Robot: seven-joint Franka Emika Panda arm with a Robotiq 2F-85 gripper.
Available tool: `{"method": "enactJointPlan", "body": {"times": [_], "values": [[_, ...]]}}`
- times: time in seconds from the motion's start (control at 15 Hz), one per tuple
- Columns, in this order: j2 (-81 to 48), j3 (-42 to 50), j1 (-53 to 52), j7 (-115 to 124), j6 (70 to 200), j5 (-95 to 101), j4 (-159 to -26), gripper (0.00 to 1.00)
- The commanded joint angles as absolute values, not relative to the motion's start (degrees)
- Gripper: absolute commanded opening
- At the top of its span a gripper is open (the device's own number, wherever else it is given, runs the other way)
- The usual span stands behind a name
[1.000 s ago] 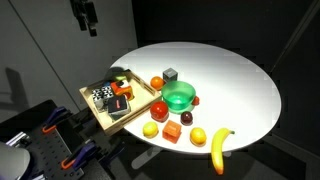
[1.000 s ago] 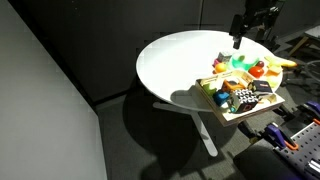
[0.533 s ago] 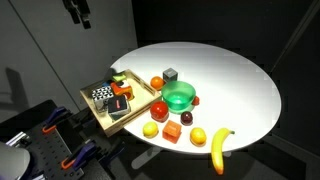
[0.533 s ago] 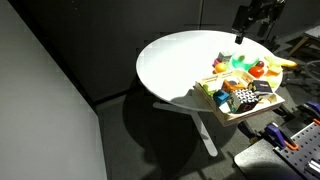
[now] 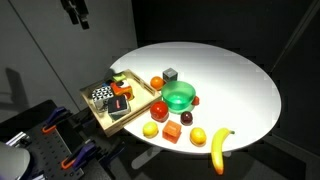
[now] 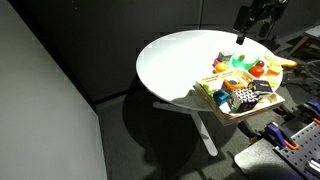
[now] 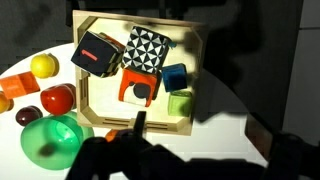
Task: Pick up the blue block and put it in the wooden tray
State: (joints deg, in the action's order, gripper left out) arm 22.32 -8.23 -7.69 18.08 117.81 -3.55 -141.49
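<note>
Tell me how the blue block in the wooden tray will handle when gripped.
The blue block looks rigid and flat-sided, so it should probably sit still, not roll. It seems small and likely light. The green block sits close beside it, so a grip may nudge that.

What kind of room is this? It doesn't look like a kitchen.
Probably a robotics lab or test corner: a round white table laid with toy fruit such as a banana, a wooden tray of blocks, and dark screens all around.
</note>
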Motion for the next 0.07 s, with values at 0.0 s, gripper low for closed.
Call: {"method": "enactJointPlan", "body": {"times": [0.0], "values": [[22.4,-8.9,-6.9,17.8,117.7,-3.8,-141.4,1.0]]}}
